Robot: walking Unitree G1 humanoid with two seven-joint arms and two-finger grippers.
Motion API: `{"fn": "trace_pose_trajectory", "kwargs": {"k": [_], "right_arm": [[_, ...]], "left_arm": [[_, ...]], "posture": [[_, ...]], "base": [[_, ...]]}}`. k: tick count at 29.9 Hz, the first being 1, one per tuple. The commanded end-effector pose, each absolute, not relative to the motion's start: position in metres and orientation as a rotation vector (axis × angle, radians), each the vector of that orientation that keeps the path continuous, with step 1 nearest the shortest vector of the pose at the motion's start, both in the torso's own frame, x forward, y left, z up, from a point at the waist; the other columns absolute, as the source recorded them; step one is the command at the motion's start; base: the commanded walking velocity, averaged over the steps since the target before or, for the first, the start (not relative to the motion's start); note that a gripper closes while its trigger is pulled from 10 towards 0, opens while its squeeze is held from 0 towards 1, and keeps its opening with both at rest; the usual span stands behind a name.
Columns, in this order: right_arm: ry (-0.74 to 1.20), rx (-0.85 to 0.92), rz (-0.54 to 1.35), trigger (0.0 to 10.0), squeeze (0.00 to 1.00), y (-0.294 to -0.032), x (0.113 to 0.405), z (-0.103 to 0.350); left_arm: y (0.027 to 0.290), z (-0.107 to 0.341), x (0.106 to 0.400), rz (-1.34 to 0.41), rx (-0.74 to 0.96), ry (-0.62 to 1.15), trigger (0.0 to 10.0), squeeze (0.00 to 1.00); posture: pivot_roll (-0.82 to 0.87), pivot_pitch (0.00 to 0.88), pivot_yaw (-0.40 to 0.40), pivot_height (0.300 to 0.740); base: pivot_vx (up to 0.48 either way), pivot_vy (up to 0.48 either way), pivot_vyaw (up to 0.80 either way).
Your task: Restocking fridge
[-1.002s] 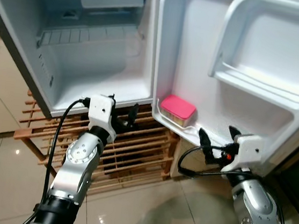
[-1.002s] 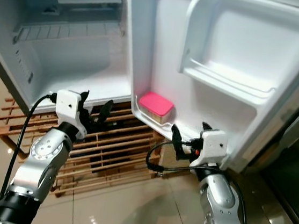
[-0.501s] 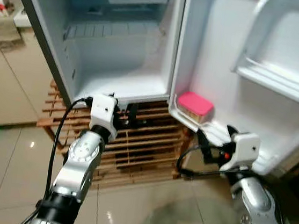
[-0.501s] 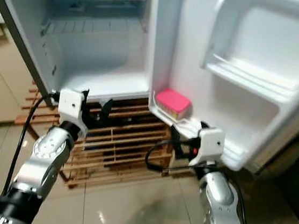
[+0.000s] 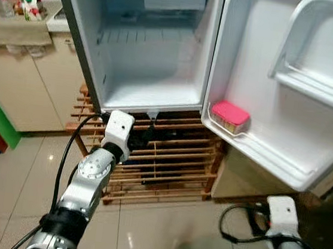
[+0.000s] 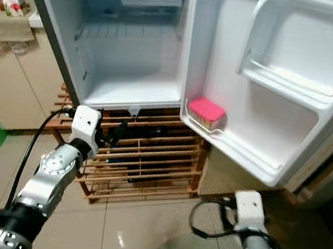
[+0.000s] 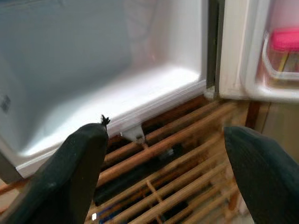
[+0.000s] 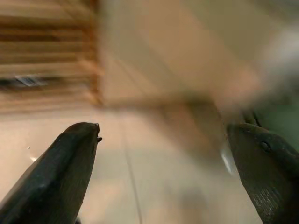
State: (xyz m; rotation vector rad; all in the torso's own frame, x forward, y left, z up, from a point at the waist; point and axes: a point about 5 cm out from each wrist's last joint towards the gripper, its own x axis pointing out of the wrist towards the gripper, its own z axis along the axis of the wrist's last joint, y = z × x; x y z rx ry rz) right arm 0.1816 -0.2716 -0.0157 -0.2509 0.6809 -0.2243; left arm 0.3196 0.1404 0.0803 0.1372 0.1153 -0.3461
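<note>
Fridge (image 5: 155,69): stood open on wooden rack (image 5: 162,160).
Pink-lidded box (image 5: 230,117): sat in door's bottom shelf (image 5: 259,153).
Left gripper (image 7: 163,177): fingers spread, below fridge's front edge.
Right gripper (image 8: 168,182): fingers spread, low over floor tiles (image 8: 154,158).

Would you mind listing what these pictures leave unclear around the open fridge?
- Pink-lidded box on the door shelf: its contents are too small to tell in the eye views and cut off by the edge in the left wrist view.
- Right gripper: its wrist view is blurred, so the floor ahead is vague.
- Items on the counter: too small, cut off by the frame edge.
</note>
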Motion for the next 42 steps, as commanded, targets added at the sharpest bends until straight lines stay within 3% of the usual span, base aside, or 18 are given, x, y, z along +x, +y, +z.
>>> {"fn": "trace_pose_trajectory", "kwargs": {"k": [1, 4, 7, 8, 9, 11, 16, 20, 24, 25, 32, 35, 42], "right_arm": [[0.779, -0.232, -0.358, 10.0, 0.0, -0.29, 0.168, -0.028], [0.821, -0.237, -0.429, 10.0, 0.0, -0.301, 0.161, -0.032], [0.857, -0.287, -0.607, 10.0, 0.0, -0.334, 0.153, -0.03], [0.814, -0.318, -0.705, 10.0, 0.0, -0.358, 0.154, -0.017], [0.794, -0.338, -0.744, 10.0, 0.0, -0.366, 0.156, -0.011], [0.783, -0.351, -0.763, 10.0, 0.0, -0.371, 0.157, -0.007], [0.57, -0.499, -0.936, 10.0, 0.0, -0.416, 0.181, 0.059], [0.481, -0.538, -0.988, 10.0, 0.0, -0.426, 0.191, 0.082], [0.351, -0.508, -0.93, 10.0, 0.0, -0.416, 0.216, 0.099], [0.335, -0.495, -0.826, 10.0, 0.0, -0.403, 0.232, 0.101], [0.197, -0.434, -0.674, 10.0, 0.0, -0.375, 0.261, 0.116], [0.17, -0.398, -0.619, 10.0, 0.0, -0.365, 0.268, 0.119], [0.143, -0.225, -0.258, 10.0, 0.0, -0.312, 0.276, 0.114]], "left_arm": [[0.147, 0.068, 0.322, -0.35, 0.181, 0.193, 10.0, 0.0], [0.149, 0.059, 0.32, -0.357, 0.213, 0.253, 10.0, 0.0], [0.156, 0.032, 0.311, -0.375, 0.246, 0.418, 10.0, 0.0], [0.165, 0.007, 0.297, -0.395, 0.325, 0.589, 10.0, 0.0], [0.169, -0.001, 0.291, -0.396, 0.342, 0.649, 10.0, 0.0], [0.17, -0.005, 0.289, -0.396, 0.346, 0.675, 10.0, 0.0], [0.195, -0.034, 0.26, -0.353, 0.492, 0.858, 10.0, 0.0], [0.203, -0.041, 0.249, -0.34, 0.521, 0.911, 10.0, 0.0], [0.211, -0.053, 0.232, -0.342, 0.534, 0.983, 10.0, 0.0], [0.211, -0.057, 0.226, -0.352, 0.546, 1.001, 10.0, 0.0], [0.208, -0.067, 0.209, -0.409, 0.6, 1.058, 10.0, 0.0], [0.21, -0.072, 0.201, -0.425, 0.615, 1.093, 10.0, 0.0], [0.219, -0.079, 0.183, -0.438, 0.672, 1.164, 10.0, 0.0]], "posture": [[-0.13, 0.0, 0.084, 0.74], [-0.13, 0.0, 0.085, 0.74], [-0.13, 0.0, 0.094, 0.74], [-0.13, 0.0, 0.094, 0.74], [-0.13, 0.0, 0.094, 0.74], [-0.13, 0.0, 0.094, 0.74], [-0.14, 0.0, 0.091, 0.74], [-0.15, 0.0, 0.091, 0.74], [-0.15, 0.0, 0.091, 0.74], [-0.15, 0.0, 0.091, 0.74], [-0.15, 0.0, 0.094, 0.74], [-0.15, 0.0, 0.092, 0.74], [-0.15, 0.0, 0.084, 0.74]], "base": [[0.0, 0.0, 0.0], [0.0, 0.0, 0.0], [0.0, 0.0, 0.0], [0.0, 0.0, 0.0], [0.0, 0.0, 0.0], [0.0, 0.0, 0.0], [0.0, 0.0, 0.0], [0.0, 0.0, 0.0], [0.0, 0.0, 0.0], [0.0, 0.0, 0.0], [0.0, 0.0, 0.0], [0.0, 0.0, 0.0], [0.0, 0.0, 0.0]]}}
